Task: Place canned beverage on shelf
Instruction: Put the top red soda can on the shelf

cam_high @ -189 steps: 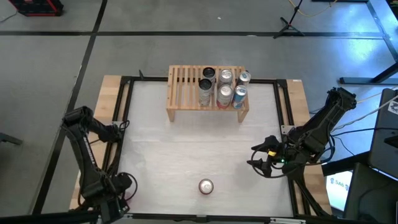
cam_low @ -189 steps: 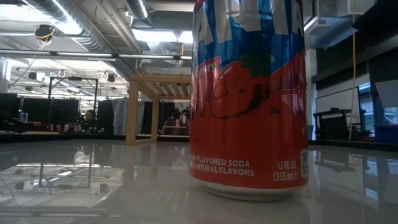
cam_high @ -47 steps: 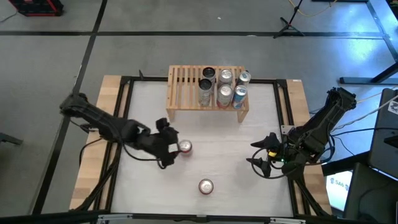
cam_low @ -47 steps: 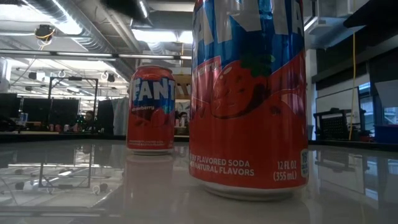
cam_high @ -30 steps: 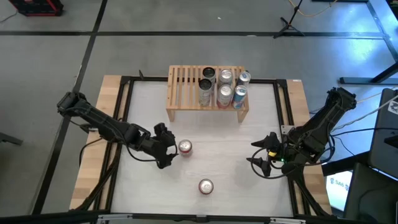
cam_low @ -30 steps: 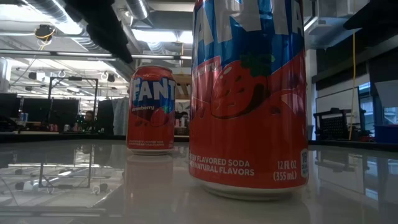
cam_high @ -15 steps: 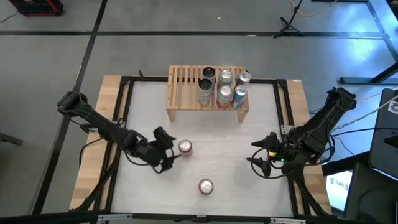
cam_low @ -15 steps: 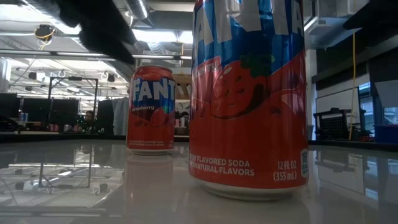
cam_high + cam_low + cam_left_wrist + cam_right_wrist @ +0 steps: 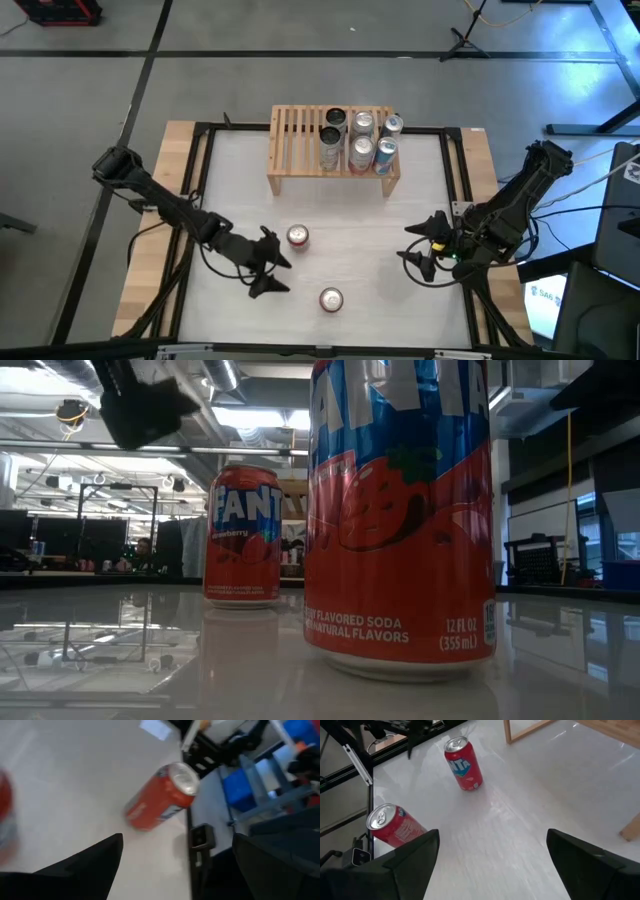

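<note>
On the white table (image 9: 400, 300), two red soda cans stand upright on the open surface: one can (image 9: 298, 236) is near the middle, in front of the shelf, and the other can (image 9: 331, 299) is closer to the front edge. At the far side of the table stands the shelf (image 9: 290, 135), a low rack of light wood with a slatted top, and six cans (image 9: 358, 140) are grouped on its right half, while its left half carries nothing. Between the two loose cans, a little to their left, hangs the left gripper (image 9: 270, 270); its fingers are spread wide and they hold nothing, and it touches neither can. From the left wrist view, the can near the front edge (image 9: 161, 797) shows between the two dark fingers (image 9: 80, 865), well ahead of them. Near the right edge of the table waits the right gripper (image 9: 416, 257), also with its fingers apart and holding nothing. From the low view, the front can (image 9: 400, 520) is very close and the other can (image 9: 244, 536) stands farther back.
</note>
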You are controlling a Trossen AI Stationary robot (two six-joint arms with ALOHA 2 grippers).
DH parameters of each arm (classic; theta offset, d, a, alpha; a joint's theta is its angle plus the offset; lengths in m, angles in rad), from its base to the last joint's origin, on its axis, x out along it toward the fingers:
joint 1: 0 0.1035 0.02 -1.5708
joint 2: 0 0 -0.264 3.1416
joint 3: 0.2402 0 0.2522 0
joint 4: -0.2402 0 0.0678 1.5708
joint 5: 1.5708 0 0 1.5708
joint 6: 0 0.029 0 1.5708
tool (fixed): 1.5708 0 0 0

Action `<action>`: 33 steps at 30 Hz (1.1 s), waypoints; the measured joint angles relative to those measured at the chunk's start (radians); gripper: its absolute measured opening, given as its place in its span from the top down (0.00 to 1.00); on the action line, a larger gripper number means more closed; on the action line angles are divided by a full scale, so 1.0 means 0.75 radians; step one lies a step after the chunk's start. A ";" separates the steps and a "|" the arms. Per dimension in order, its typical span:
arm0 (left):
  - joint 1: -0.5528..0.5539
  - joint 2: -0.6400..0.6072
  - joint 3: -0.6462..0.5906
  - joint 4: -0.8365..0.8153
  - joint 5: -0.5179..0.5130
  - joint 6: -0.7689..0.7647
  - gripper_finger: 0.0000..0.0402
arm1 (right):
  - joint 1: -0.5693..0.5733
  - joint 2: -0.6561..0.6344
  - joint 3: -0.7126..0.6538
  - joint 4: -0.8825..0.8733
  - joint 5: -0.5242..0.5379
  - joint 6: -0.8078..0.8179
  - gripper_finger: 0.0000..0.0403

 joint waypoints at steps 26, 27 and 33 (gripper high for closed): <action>-0.086 0.000 -0.178 -0.142 -0.456 0.073 0.09 | -0.177 0.053 0.000 0.005 -0.080 0.001 0.11; -0.076 0.001 -0.210 -0.087 -0.459 0.073 0.09 | -0.177 0.058 0.000 0.006 -0.076 0.001 0.11; -0.043 0.001 -0.320 0.045 -0.561 0.116 0.09 | -0.174 0.061 0.000 0.006 -0.078 0.001 0.11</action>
